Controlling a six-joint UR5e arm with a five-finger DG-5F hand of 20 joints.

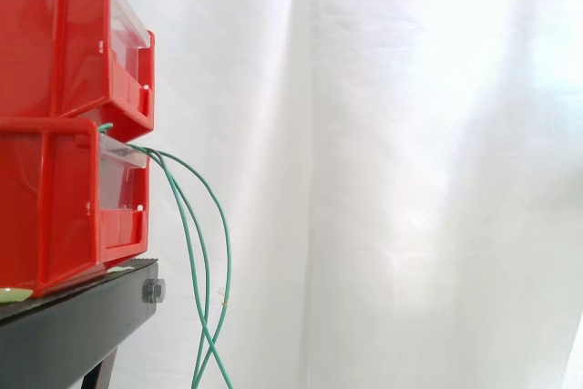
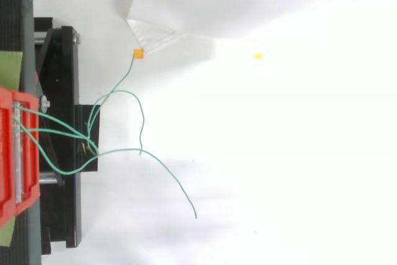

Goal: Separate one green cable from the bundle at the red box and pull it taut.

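Side view: thin green cables (image 1: 229, 266) in slack loops from stacked glossy red plastic bins (image 1: 55, 198).

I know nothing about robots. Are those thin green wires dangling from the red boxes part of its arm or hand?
No, they are not robot parts. They are the task's green cables: thin and plain green, they leave the lower red bin and hang in loose curves past the black stand. One ends in a small orange tag.
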